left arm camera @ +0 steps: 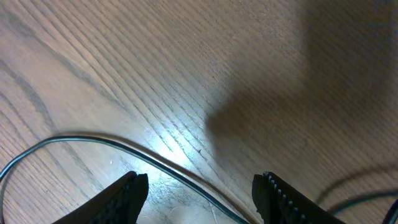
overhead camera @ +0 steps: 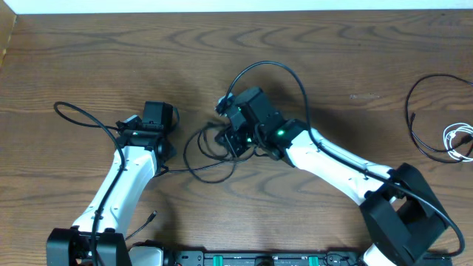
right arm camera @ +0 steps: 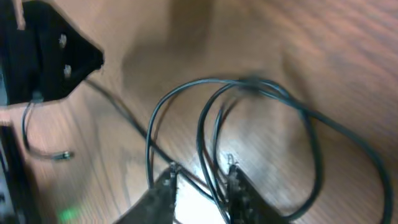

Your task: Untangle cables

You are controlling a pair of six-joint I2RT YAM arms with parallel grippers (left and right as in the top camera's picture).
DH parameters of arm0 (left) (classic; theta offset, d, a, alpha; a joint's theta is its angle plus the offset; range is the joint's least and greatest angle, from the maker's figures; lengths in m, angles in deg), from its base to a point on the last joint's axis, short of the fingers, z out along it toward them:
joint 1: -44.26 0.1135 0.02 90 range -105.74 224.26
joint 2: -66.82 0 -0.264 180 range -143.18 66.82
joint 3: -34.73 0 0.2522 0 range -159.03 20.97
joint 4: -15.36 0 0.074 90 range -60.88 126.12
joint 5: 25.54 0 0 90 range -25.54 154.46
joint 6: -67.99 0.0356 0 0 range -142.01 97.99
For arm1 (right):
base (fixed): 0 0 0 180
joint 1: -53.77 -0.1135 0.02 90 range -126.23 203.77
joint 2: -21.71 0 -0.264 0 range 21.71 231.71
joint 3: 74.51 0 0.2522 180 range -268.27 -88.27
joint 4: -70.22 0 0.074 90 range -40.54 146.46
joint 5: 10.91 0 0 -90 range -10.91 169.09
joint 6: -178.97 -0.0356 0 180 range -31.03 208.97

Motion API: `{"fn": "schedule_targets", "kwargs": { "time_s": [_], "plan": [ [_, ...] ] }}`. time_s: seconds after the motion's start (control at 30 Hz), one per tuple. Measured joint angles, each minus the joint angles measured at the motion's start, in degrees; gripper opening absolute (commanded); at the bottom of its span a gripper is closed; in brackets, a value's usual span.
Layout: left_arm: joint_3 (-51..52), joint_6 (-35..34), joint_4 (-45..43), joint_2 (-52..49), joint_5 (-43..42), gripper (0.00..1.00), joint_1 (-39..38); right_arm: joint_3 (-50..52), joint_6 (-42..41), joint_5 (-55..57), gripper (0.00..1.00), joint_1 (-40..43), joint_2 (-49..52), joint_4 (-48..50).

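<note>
Tangle: thin black looped cables [right arm camera: 150,124] lay on brown wooden table [overhead camera: 332,44] between both grippers.
Left gripper [left arm camera: 199,193]: jaws spread wide; one black strand crossed between them.
Right gripper [right arm camera: 202,169]: jaws narrowly parted; black loops passing between, nothing pinched.

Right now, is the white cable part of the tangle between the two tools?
No: the white cable lies at the far right edge, well away from the central black loops.
</note>
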Motion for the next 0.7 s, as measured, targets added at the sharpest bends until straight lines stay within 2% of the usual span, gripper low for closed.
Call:
{"fn": "schedule_targets", "kwargs": {
  "time_s": [0.13, 0.37, 0.53, 0.57, 0.6, 0.63, 0.7],
  "plan": [
    [0.0, 0.0, 0.0, 0.0, 0.0, 0.60, 0.0, 0.0, 2.0, -1.1, 0.38, -0.2, 0.1, 0.8],
    [0.0, 0.0, 0.0, 0.0, 0.0, 0.61, 0.1, 0.0, 4.3, -2.5, 0.40, -0.6, 0.1, 0.9],
    [0.0, 0.0, 0.0, 0.0, -0.7, 0.61, 2.7, 0.0, 9.8, -1.5, 0.49, -3.6, 0.3, -0.9],
    [0.0, 0.0, 0.0, 0.0, -1.2, 0.61, 3.5, 0.0, 10.9, -0.7, 0.46, -4.5, 0.5, -0.9],
    [0.0, 0.0, 0.0, 0.0, -1.7, 0.61, 4.4, 0.0, 12.2, 0.3, 0.49, -5.4, 0.7, -0.8],
    [0.0, 0.0, 0.1, 0.0, -2.1, 0.61, 5.2, 0.0, 12.7, 1.2, 0.58, -6.3, 1.0, -0.9],
    [0.0, 0.0, 0.1, 0.0, -3.4, 0.61, 7.0, 0.0, 13.9, 2.7, 0.63, -7.6, 1.5, -1.3]
  ]
}}
